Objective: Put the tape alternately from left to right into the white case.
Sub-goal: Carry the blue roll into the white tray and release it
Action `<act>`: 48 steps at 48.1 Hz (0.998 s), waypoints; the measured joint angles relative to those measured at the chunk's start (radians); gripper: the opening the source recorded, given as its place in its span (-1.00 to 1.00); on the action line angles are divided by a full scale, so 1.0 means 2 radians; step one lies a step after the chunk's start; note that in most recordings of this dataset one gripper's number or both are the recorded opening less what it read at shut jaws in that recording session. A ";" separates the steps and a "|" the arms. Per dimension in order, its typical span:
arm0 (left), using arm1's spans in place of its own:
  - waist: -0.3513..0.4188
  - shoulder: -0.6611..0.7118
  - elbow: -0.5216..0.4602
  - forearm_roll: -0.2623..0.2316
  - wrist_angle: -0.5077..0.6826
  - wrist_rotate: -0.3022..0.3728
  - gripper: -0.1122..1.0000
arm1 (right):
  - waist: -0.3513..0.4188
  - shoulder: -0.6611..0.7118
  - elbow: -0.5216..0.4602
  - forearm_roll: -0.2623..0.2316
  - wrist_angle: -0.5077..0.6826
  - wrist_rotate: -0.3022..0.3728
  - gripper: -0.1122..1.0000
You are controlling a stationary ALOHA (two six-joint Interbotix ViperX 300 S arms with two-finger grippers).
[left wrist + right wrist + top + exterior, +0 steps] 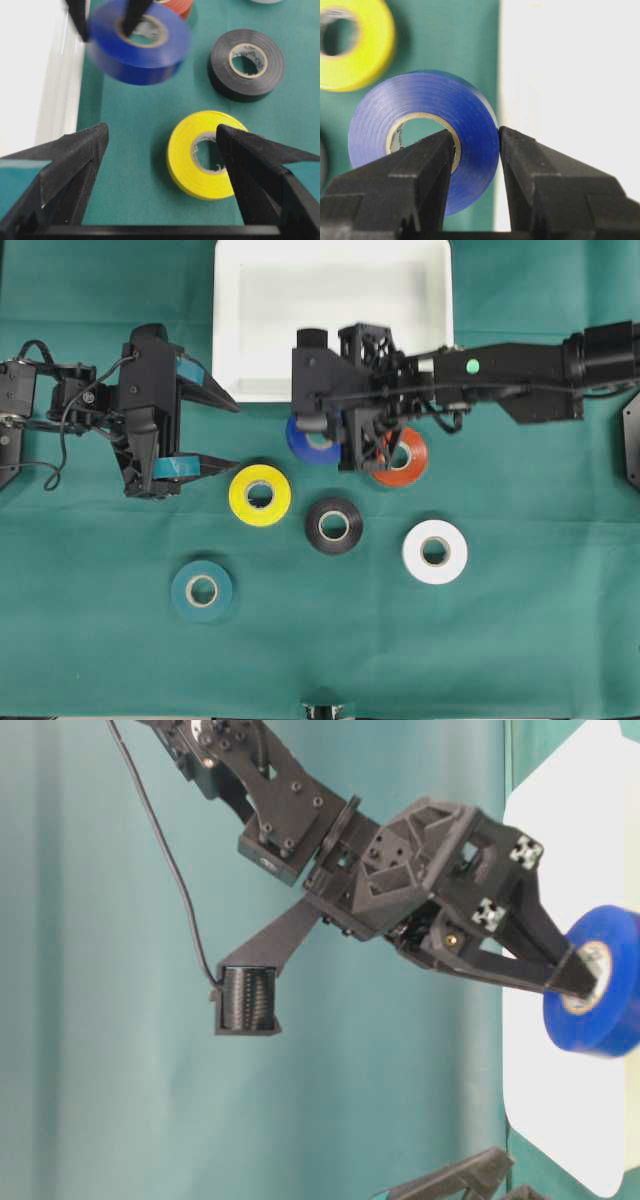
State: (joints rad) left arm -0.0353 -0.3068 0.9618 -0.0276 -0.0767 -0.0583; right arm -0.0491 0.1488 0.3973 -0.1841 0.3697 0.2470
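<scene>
Because one finger sits inside its core, the right pincer (475,150) clenches the glossy blue tape roll (427,127) beside the shallow white plastic case (333,315); the left pincer (215,430) waits released over the green bench (520,640).

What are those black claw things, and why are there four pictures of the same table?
They are two robot arms, each ending in a pincer. One picture looks down from above, one from table height, and one camera rides on each arm. The right pincer is squeezing the wall of a blue tape roll, lifted beside the white case. The left pincer is open, above the yellow roll. Black, white, teal and red rolls lie on the green cloth.
</scene>
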 measured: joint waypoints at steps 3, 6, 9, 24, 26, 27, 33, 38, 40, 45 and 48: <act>0.000 0.000 0.000 0.001 -0.001 0.000 0.90 | -0.010 0.001 0.000 -0.011 -0.001 0.000 -0.75; 0.000 0.000 0.000 0.001 -0.001 0.000 0.90 | -0.021 0.000 -0.001 -0.018 0.000 0.000 -0.75; 0.000 0.000 0.000 0.001 0.000 0.000 0.90 | -0.031 0.000 0.000 -0.025 0.000 0.000 -0.75; 0.000 0.000 -0.001 0.001 0.000 0.000 0.91 | -0.083 0.001 0.002 -0.034 -0.001 0.000 -0.75; 0.000 -0.001 0.000 0.001 0.000 0.000 0.90 | -0.090 0.001 0.002 -0.034 -0.001 0.000 -0.75; 0.000 0.000 0.000 0.001 0.000 0.000 0.90 | -0.092 0.001 0.003 -0.034 -0.001 0.000 -0.75; 0.000 0.000 0.000 0.000 0.000 0.000 0.90 | -0.109 0.006 0.002 -0.034 -0.005 0.000 -0.75; 0.000 0.000 0.000 0.001 -0.001 0.000 0.90 | -0.117 0.012 0.003 -0.034 -0.012 0.000 -0.75; 0.000 0.000 0.000 0.001 0.000 0.000 0.90 | -0.117 0.014 0.003 -0.035 -0.013 0.000 -0.75; 0.000 0.000 0.000 0.001 0.000 0.000 0.90 | -0.116 0.015 0.003 -0.034 -0.019 0.000 -0.75; 0.000 0.000 0.000 0.001 0.000 0.000 0.90 | -0.116 0.015 0.003 -0.035 -0.021 0.000 -0.75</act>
State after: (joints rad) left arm -0.0353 -0.3068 0.9618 -0.0261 -0.0767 -0.0583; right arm -0.2807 0.1779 0.4034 -0.2531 0.3267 0.2470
